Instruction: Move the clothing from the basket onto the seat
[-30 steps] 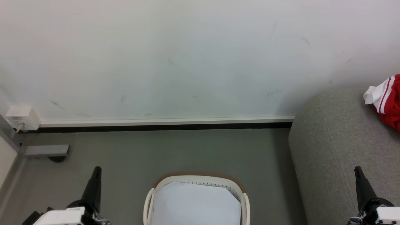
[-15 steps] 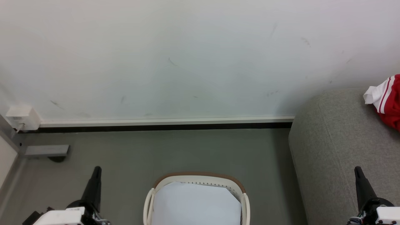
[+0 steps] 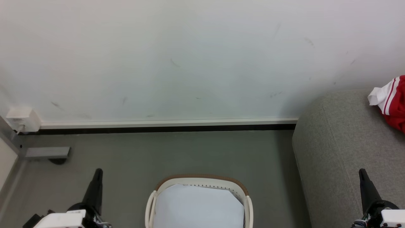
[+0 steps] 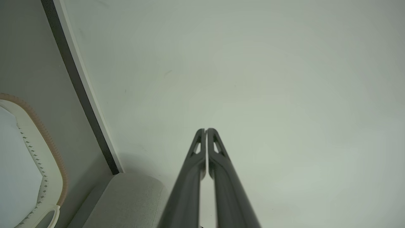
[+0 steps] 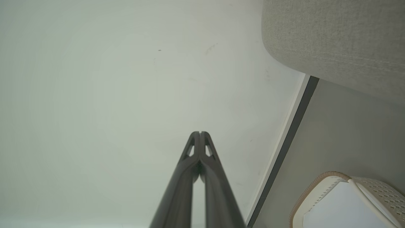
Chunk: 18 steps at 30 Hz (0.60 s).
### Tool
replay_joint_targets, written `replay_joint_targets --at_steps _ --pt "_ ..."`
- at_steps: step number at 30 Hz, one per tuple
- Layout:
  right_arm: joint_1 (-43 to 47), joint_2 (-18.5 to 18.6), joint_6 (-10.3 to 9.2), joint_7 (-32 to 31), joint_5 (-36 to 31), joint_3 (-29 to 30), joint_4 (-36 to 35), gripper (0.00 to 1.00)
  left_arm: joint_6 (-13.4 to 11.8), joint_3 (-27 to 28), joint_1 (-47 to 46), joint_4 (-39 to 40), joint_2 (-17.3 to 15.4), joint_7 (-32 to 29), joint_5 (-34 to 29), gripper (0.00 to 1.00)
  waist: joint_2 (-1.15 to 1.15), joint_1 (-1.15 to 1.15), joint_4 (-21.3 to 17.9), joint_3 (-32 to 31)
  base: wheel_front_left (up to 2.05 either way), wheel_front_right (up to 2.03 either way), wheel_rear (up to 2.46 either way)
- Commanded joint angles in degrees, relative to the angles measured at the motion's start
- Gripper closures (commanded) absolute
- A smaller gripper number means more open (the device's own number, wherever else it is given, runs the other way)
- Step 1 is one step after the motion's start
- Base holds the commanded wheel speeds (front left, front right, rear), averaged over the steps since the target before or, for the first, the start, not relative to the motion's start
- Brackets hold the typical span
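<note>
The cream basket [image 3: 202, 182] with its brown rim stands on the floor at the bottom centre of the head view, a flat pale sheet [image 3: 197, 205] lying inside. Red clothing [image 3: 394, 103] with white stripes rests on the grey seat [image 3: 345, 145] at the right edge. My left gripper [image 3: 98, 172] is shut and empty at the lower left, well left of the basket. My right gripper [image 3: 361, 171] is shut and empty at the lower right, over the seat. In the wrist views both grippers [image 4: 206, 130] [image 5: 200, 133] point at the wall, fingers together; the basket [image 4: 47, 142] [image 5: 316, 190] and seat [image 4: 133, 196] [image 5: 332, 41] show at the edges.
A white wall with a pale skirting board [image 3: 167, 123] runs across ahead. A white box [image 3: 22, 118] sits on the wall at the left, and a grey bracket [image 3: 47, 152] lies on the grey floor [image 3: 190, 152] below it.
</note>
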State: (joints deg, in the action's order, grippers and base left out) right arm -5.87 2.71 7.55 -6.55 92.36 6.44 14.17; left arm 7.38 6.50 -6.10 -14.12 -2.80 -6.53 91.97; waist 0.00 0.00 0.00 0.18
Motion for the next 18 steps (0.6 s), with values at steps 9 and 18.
replay_joint_targets --at_steps 9,18 --pt "-0.72 0.32 -0.12 -0.15 0.12 0.24 -0.33 1.00 0.27 0.12 -0.43 0.02 -0.15 -0.21 0.81 1.00 0.00 0.00 0.00 0.00 0.00 0.00 0.00" --pt "-0.72 0.32 -0.12 -0.15 0.12 0.24 -0.33 1.00 0.27 0.12 -0.43 0.02 -0.15 -0.21 0.81 1.00 0.00 0.00 0.00 0.00 0.00 0.00 0.00"
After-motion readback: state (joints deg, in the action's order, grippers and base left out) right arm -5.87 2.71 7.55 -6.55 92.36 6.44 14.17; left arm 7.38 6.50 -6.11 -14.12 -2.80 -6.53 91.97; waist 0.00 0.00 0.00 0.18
